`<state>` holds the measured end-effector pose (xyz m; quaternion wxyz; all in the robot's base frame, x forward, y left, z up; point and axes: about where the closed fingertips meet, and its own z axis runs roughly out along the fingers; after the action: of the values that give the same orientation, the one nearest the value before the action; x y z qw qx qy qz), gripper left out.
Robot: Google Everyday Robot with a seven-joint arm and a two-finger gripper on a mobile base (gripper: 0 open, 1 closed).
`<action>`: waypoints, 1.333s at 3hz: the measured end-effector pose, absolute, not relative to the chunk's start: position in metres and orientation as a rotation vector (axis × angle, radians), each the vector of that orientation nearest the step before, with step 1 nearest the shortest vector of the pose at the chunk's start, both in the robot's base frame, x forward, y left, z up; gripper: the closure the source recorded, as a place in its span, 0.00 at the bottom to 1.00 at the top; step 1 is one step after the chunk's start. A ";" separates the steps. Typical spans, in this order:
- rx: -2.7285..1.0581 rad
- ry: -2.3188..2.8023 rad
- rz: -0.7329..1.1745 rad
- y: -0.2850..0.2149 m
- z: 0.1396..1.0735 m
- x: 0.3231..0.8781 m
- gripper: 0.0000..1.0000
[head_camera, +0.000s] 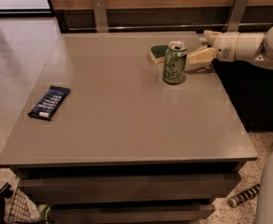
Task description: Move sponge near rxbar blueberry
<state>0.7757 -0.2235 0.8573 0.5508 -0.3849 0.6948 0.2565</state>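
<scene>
The gripper [192, 58] reaches in from the right side of the desk [127, 120], low over its far right part, just beside the upright green drink can [175, 62]. The sponge [158, 53] lies just behind the can – dark side up. The rxbar blueberry [49, 102] lies well apart, near the left edge.
</scene>
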 end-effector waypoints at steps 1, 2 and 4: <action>-0.917 1.610 0.653 -0.208 0.854 0.783 0.00; -0.939 1.585 0.690 -0.192 0.852 0.789 0.00; -0.969 1.587 0.773 -0.162 0.833 0.797 0.00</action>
<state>0.7969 -0.1615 0.8332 0.5344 -0.4065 0.6662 0.3245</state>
